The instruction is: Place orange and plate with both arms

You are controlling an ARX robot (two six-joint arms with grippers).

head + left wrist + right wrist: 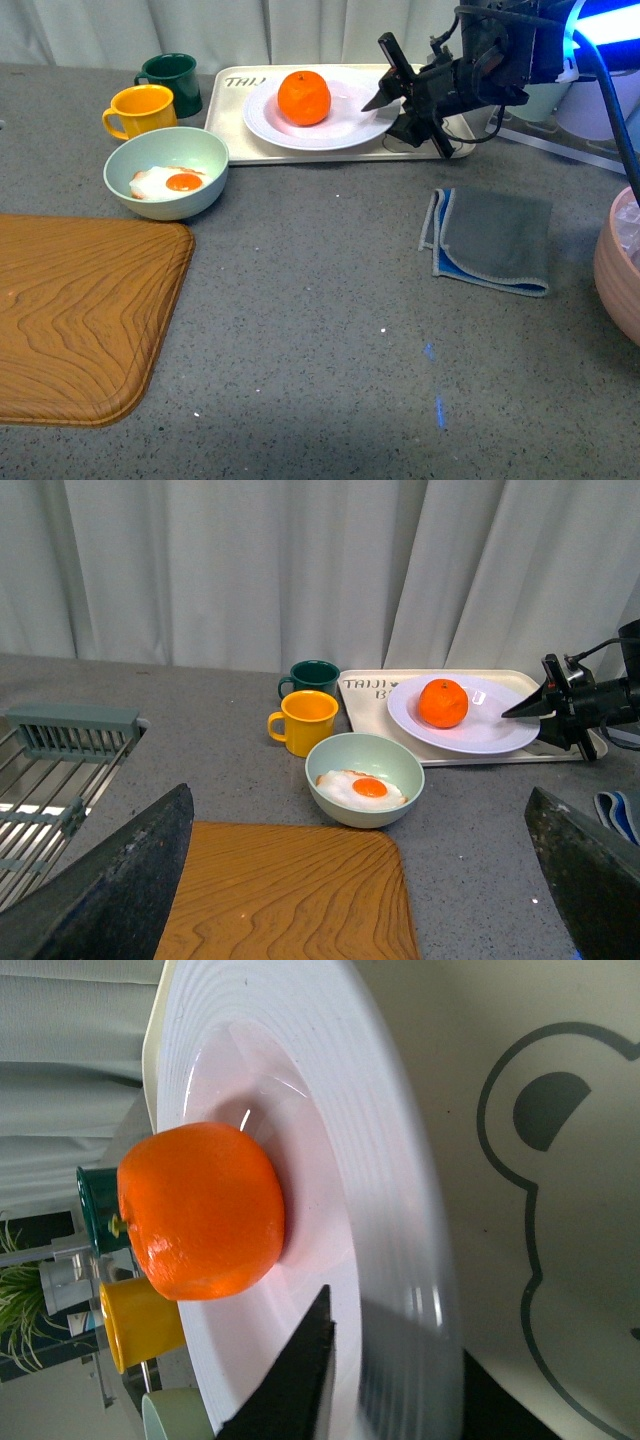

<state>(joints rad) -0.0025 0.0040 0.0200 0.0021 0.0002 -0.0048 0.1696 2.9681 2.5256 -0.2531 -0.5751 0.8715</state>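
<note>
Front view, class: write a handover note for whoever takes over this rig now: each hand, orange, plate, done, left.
Right hand: open, jaws straddling the right rim of the plate, not clamped.
Left hand: open, empty, well back from the cream tray.
Orange sits on the plate; plate rests on that tray.
Done: orange on plate. Left: likely close on the rim and move the plate.

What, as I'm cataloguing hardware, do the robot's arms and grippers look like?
The right gripper is black, with a pointed finger on a straight crossbar. Its arm is black, with loose thin wires, a thick black cable and a blue glowing strip. The left gripper shows two dark grey, rough, speckled fingers.
</note>
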